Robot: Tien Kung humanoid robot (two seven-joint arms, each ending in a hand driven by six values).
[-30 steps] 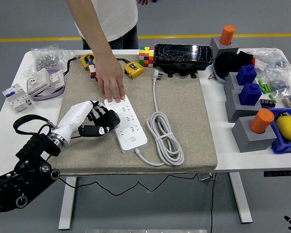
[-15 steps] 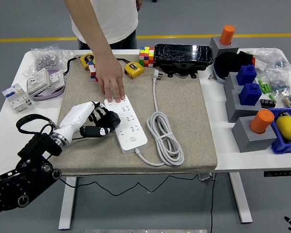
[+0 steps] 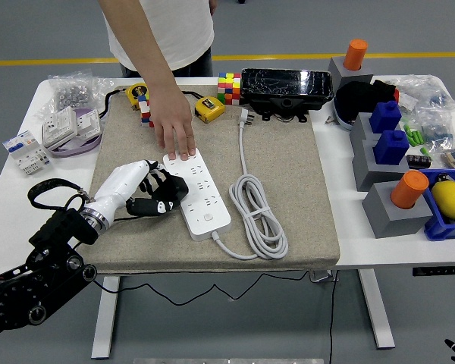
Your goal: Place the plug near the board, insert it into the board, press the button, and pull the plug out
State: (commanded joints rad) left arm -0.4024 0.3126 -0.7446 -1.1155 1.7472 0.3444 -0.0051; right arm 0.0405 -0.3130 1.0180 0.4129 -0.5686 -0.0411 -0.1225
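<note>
Left hand: fingers being held loosely curled, black plug being gripped, tips being rested against left edge of power strip. Strip being steadied at far end by person's hand, likely to stop sliding. Plug being held at strip's left edge. Right hand being shown only by fingertips, at bottom right corner.

No text, label or number is legible on anything here
</note>
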